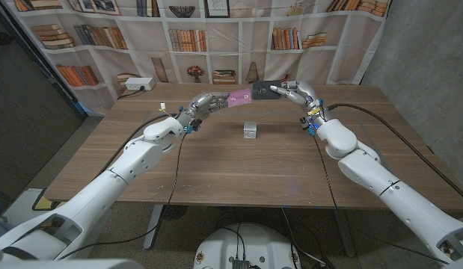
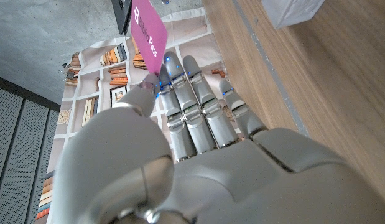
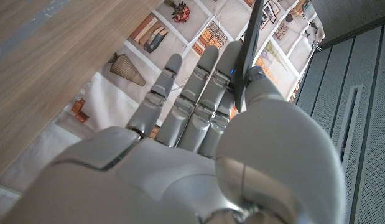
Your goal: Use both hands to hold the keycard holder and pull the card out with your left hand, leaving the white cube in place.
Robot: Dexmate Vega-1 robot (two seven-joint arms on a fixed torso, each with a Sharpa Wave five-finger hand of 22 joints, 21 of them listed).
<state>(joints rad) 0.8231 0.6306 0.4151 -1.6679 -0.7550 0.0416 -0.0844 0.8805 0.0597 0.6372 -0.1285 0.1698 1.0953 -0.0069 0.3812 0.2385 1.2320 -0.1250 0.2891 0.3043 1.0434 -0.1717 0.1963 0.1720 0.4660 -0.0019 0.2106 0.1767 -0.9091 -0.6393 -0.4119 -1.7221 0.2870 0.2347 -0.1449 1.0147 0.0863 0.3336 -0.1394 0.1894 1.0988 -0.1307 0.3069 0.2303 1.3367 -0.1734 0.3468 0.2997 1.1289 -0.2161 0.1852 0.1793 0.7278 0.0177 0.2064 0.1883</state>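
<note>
The left hand (image 1: 206, 101) is raised over the far part of the bench, where a flat magenta plastic card (image 1: 239, 97) is pinched at its left end between thumb and fingers; the same pinch is seen in the left wrist view (image 2: 180, 112) on the card (image 2: 148, 34). The card's right end is out of a black rectangular keycard holder (image 1: 264, 90), which is grasped from the right by the right hand (image 1: 295, 93). In the right wrist view the holder's thin dark edge (image 3: 249, 43) is clamped between thumb and fingers (image 3: 208, 87). Card and holder are held in the air in one line between the hands. A small white cube (image 1: 250, 130) stands on the brown wood-grain bench (image 1: 216, 168), nearer than the card and apart from both hands. Behind the bench a backdrop printed with bookshelves (image 1: 89, 37) is hung, and a grey wall (image 1: 418, 45) is seen at the right.
</note>
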